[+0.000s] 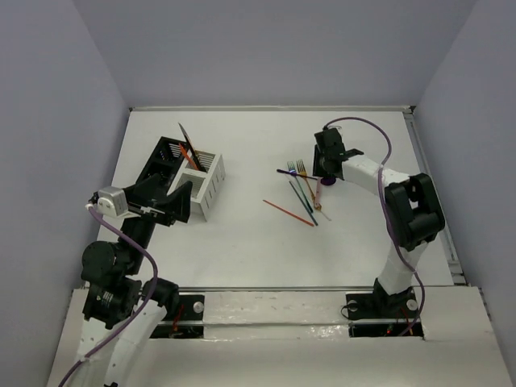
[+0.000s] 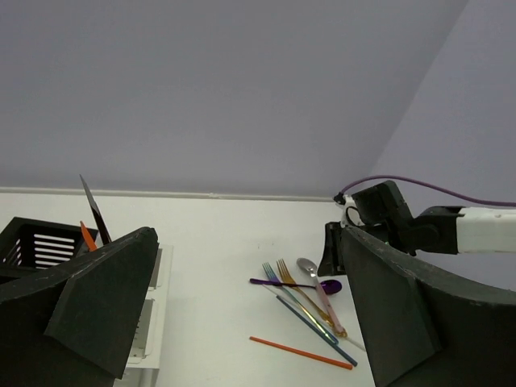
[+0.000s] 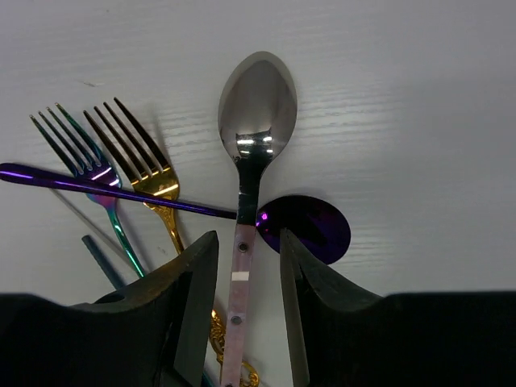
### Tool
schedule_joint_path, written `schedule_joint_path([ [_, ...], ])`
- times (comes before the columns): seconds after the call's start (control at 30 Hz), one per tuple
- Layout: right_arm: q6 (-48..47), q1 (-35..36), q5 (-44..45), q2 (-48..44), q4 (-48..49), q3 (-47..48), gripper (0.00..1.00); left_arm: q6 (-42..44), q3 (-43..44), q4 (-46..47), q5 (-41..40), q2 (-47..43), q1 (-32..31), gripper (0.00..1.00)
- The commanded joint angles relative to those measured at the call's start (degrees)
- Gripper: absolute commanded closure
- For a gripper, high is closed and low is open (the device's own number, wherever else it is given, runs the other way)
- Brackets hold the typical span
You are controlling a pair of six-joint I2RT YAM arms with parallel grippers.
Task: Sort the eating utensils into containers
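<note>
Between right gripper (image 3: 246,242) fingers, spoon (image 3: 256,105) handle

Overhead from behind, left wrist low, distant, right wrist close, cutlery (image 3: 248,193) shared

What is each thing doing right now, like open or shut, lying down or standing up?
silver spoon, lying flat.
purple spoon, flat, under the silver spoon.
right gripper, open, astride the silver spoon's handle.
left gripper, open, empty.
black caddy, upright.
white caddy, upright.
orange utensil, standing in a caddy.
</note>
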Motion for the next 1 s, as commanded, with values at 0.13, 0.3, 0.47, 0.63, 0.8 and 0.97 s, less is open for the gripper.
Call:
schedule_joint_path([
  [0.13,-1.55,-1.19,-1.28,6.68,-2.13,8.91,0.58,-0.32,-0.2,2.87,1.91,1.19,0.26,0.01],
  [0.3,-1.29,-1.19,0.12,9.94,-2.83,9.97,0.58,-0.32,-0.2,2.87,2.0,1.19,0.26,0.01],
  [0.47,-0.33,-1.19,1.09,10.56,-2.13,8.31,0.58,-0.4,-0.11,2.87,2.17,1.27,0.26,0.01],
  [0.63,-0.24,-1.19,0.74,11.35,-2.22,8.3,0.59,-0.32,-0.11,2.87,2.26,1.1,0.26,0.01],
  [0.8,-0.24,-1.19,0.39,12.49,-1.78,8.83,0.72,-0.32,-0.2,2.87,2.17,1.1,0.26,0.01],
  [0.97,-0.59,-1.19,1.27,14.07,-2.92,11.99,0.84,-0.4,-0.2,2.87,2.09,1.1,0.26,0.01],
])
